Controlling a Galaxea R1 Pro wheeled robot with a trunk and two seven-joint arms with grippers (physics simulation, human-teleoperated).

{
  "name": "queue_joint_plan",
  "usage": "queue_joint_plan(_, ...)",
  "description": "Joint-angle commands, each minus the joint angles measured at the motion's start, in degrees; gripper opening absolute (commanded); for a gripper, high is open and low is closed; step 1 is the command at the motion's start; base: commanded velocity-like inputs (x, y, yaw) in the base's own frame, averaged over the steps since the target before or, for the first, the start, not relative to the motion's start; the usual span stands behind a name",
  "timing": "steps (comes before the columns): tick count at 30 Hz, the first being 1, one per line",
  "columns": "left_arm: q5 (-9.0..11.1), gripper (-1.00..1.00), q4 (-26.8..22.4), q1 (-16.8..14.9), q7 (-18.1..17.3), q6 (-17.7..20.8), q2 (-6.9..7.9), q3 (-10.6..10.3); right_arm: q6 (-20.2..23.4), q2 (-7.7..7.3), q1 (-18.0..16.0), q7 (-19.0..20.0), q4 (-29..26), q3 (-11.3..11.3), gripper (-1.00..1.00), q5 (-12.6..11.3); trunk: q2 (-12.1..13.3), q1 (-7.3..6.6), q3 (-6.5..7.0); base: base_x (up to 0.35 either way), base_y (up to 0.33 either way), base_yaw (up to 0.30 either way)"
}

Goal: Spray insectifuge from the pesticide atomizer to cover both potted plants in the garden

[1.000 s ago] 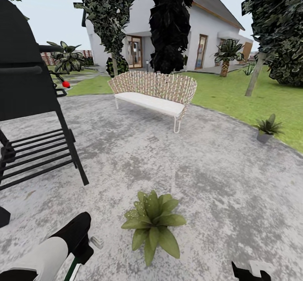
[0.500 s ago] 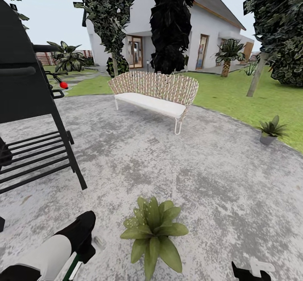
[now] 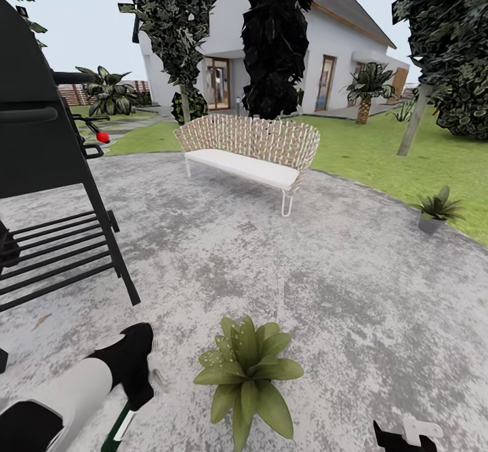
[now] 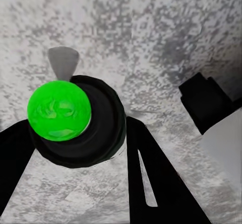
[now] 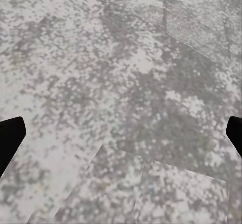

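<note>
We have the small slim dark-green pesticide atomizer point(image 3: 120, 426) clenched in our left hand point(image 4: 83, 153), its fingers point(image 4: 151, 183) closing on either side of the bottle, just beside the near potted plant with broad pointed green leaves point(image 3: 245, 372) on the mottled grey stone patio point(image 3: 339, 282). Our right hand point(image 5: 121, 138) hangs released over bare stone, its fingertips well apart.

The chief risk, as we judge it, is aim: the pale spray head point(image 3: 160, 380) sits low at the plant's side, so the mist may strike the stone or wet only the nearer leaves and leave the far side uncovered. The bottle could also twist in the grip if we tilt sharply.

The second small potted plant in its grey pot point(image 3: 435, 210) stands well apart at the patio's edge by the green lawn point(image 3: 379, 157); driving there, we must not run over the near plant. The black slatted grill point(image 3: 47, 188) stands close on our left, and the wicker bench with a white seat point(image 3: 247, 152) stands ahead, clear of that route.
</note>
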Motion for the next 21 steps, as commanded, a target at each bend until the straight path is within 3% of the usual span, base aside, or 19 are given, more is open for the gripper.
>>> queue_joint_plan(1,-0.3,-1.0,-0.1,0.1,-0.6,-0.8,0.45,0.3,-0.2,0.01,0.0,0.4,0.0,-0.5,1.0,0.3,0.0,-0.01,-0.05,0.0,0.0,0.0)
queue_joint_plan(7,-0.1,-1.0,-0.2,-0.2,-0.6,-3.4,3.2,3.4,-0.2,0.05,0.0,0.4,0.1,-0.5,1.0,0.3,0.0,-0.01,-0.05,0.0,0.0,0.0)
queue_joint_plan(21,-0.5,-1.0,0.5,0.9,-0.2,-3.9,2.8,3.7,-0.2,0.04,0.0,0.4,0.1,-0.5,1.0,0.3,0.0,-0.01,-0.05,0.0,0.0,0.0)
